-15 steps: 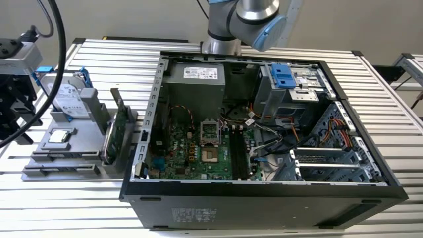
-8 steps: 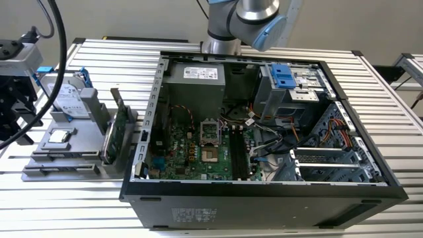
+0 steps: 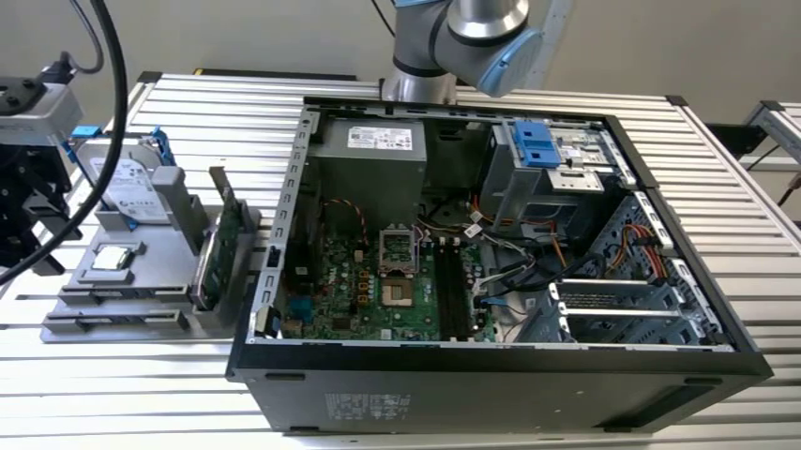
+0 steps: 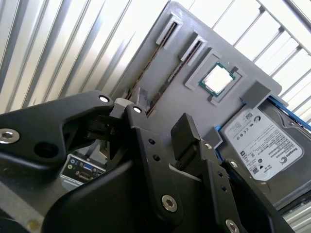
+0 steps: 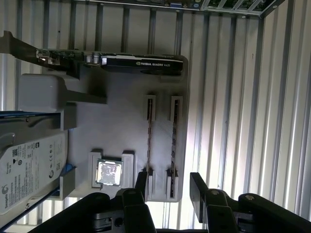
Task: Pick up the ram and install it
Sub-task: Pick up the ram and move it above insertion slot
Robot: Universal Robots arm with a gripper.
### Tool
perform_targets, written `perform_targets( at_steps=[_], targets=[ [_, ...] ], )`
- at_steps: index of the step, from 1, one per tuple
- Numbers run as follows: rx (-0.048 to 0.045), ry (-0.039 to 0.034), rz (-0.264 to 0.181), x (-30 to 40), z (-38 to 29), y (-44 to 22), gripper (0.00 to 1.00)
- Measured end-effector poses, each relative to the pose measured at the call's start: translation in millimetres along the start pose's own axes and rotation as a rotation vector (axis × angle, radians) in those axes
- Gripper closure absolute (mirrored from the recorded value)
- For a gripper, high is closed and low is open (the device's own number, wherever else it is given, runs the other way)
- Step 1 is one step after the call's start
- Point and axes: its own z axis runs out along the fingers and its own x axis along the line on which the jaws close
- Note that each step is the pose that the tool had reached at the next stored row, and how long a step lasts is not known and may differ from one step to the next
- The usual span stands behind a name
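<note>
- Found a ribbed aluminium table (image 3: pixel 138 403) of parallel slats beneath everything, bright with glare in both wrist views.
- Saw a pale wall (image 3: pixel 250 33) behind it, a second slatted table (image 3: pixel 778 122) at the exterior view's right edge, and black cables (image 3: pixel 111 84) hanging at its left.
- Noted a black tower PC case (image 3: pixel 501 384) lying open on the slats, with a green motherboard (image 3: pixel 363 291) exposed inside and the arm (image 3: pixel 470 37) rising behind.
- Spotted a grey holder (image 3: pixel 126 323) just beside the case, toward the exterior view's left, carrying a hard drive (image 3: pixel 126 192), a CPU (image 3: pixel 115 258) and an upright expansion card (image 3: pixel 216 253).
- Located the ram (image 5: pixel 173 145) standing on edge in one of the holder's two narrow slots, with a second stick (image 5: pixel 148 145) in the slot alongside.
- Caught the gripper (image 5: pixel 169 179) over that holder with fingers (image 5: pixel 197 189) spread apart, clasping nothing, and the ram's slot lined up with the gap between them.
- Could not tell how near the stick they hung.
</note>
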Motion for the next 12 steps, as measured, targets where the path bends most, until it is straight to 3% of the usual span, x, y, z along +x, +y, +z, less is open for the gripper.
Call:
perform_targets(
  at_steps=[12],
  targets=[
    [-0.0002, 0.0001, 0.000, 0.0, 2.7, 0.0, 0.00]
  ],
)
